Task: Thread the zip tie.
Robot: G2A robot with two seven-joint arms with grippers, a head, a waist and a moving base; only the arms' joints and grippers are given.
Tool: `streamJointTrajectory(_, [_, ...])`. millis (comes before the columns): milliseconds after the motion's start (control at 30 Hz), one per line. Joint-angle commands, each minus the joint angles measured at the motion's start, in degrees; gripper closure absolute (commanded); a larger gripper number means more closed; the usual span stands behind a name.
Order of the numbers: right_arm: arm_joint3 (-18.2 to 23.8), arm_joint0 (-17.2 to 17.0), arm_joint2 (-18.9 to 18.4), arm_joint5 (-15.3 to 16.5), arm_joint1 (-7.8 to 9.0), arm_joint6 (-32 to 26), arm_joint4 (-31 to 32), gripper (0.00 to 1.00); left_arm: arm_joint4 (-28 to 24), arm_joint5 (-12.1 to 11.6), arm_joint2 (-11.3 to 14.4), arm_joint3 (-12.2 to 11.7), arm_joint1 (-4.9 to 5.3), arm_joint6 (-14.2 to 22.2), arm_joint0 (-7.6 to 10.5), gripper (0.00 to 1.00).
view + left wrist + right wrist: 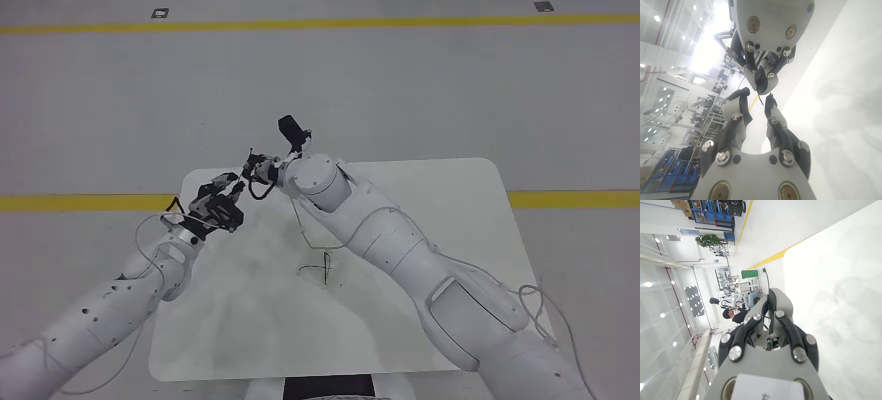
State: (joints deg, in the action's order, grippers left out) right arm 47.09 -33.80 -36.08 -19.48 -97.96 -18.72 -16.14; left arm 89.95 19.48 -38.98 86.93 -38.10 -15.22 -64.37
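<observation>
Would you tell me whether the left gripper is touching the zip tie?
Apart: the left wrist view shows the zip tie between the left gripper's open fingers, clear of both.

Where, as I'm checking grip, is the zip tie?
Right wrist view: zip tie pinched in the right hand, near the far table edge, opposite the open left hand.

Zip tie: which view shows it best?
The right wrist view: the zip tie runs from the shut right gripper to its square head. The left wrist view shows a tip beyond that gripper; in the top view it is too small to tell.
</observation>
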Motion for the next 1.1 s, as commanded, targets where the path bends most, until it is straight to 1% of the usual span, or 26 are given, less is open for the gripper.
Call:
streamJointTrajectory(0, [-0.19, 0.04, -0.06, 0.00, -0.11, -0.04, 0.12, 1.00, 0.00, 0.00, 0.04, 0.20, 0.16, 0.15, -0.06, 0.82])
streamJointTrajectory(67, [-0.37, 0.04, -0.12, 0.00, -0.20, -0.13, 0.21, 1.00, 0.00, 0.00, 0.10, 0.40, 0.27, 0.25, -0.11, 0.84])
streamJointTrajectory(133, [-0.59, 0.05, -0.18, 0.00, -0.29, -0.24, 0.36, 1.00, 0.00, 0.00, 0.24, 0.57, 0.36, 0.36, -0.14, 0.91])
streamJointTrajectory(167, [-0.65, 0.06, -0.23, 0.00, -0.32, -0.28, 0.40, 1.00, 0.00, 0.00, 0.33, 0.62, 0.38, 0.43, -0.15, 0.98])
streamJointTrajectory(200, [-0.74, 0.06, -0.28, 0.00, -0.37, -0.35, 0.48, 1.00, 0.00, 0.00, 0.43, 0.66, 0.42, 0.52, -0.11, 1.00])
streamJointTrajectory(600, [-1.35, 0.13, -0.95, 0.00, -0.69, -0.92, 1.36, 1.00, 0.00, 0.00, 1.34, 0.58, 0.78, 1.08, 0.69, 1.00])
streamJointTrajectory(633, [-1.36, 0.07, -1.08, 0.00, -0.71, -1.21, 1.26, 0.73, 0.00, 0.00, 1.42, 0.61, 0.80, 1.06, 0.74, 1.00])
streamJointTrajectory(667, [-1.35, 0.03, -1.22, 0.00, -0.71, -1.40, 1.15, 0.37, 0.00, 0.00, 1.40, 0.70, 0.79, 1.07, 0.70, 1.00])
streamJointTrajectory(700, [-1.32, -0.01, -1.35, 0.00, -0.71, -1.51, 1.13, 0.11, 0.00, 0.00, 1.33, 0.73, 0.76, 1.09, 0.64, 1.00])
streamJointTrajectory(733, [-1.25, -0.09, -1.50, 0.00, -0.71, -1.64, 1.16, 0.00, 0.00, 0.00, 1.25, 0.75, 0.73, 1.05, 0.58, 1.00])
streamJointTrajectory(1067, [-1.17, -0.54, -2.93, 0.00, -0.61, -2.06, 1.36, 0.00, 0.00, 0.00, 0.92, 0.39, 0.24, 0.89, 0.22, 1.00])
